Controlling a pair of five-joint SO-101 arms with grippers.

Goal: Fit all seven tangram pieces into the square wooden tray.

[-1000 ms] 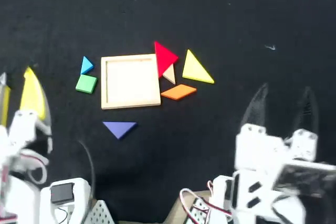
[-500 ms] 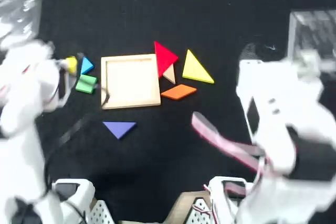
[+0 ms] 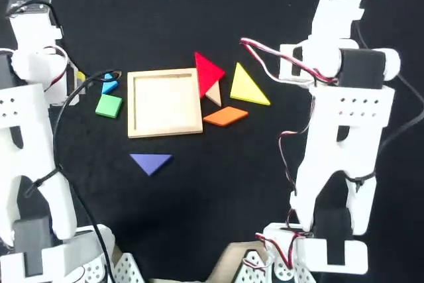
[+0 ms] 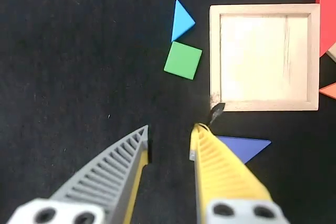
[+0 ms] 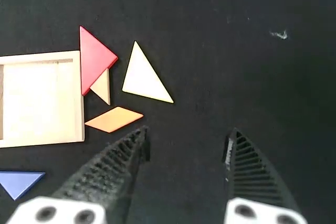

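Note:
The square wooden tray [image 3: 164,130] lies empty on the black table. A cyan triangle [image 3: 109,85] and a green square [image 3: 108,106] lie to its left. A red triangle [image 3: 208,71], a small beige triangle [image 3: 214,94], a yellow triangle [image 3: 248,86] and an orange parallelogram [image 3: 225,116] lie to its right. In front of it lies a blue triangle [image 3: 151,162]. My left gripper [image 4: 172,129] hangs open and empty high above the table, near the cyan triangle and the green square. My right gripper [image 5: 188,134] is open and empty too, high above bare cloth right of the orange parallelogram [image 5: 114,119].
The left arm [image 3: 30,97] stands tall along the table's left side and the right arm [image 3: 338,111] along the right side. Red and white cables [image 3: 278,64] hang off the right arm. Bare black cloth stretches behind the tray and in front of the blue triangle.
Both arms have reached out over the table and brought their grippers lower. No piece has moved.

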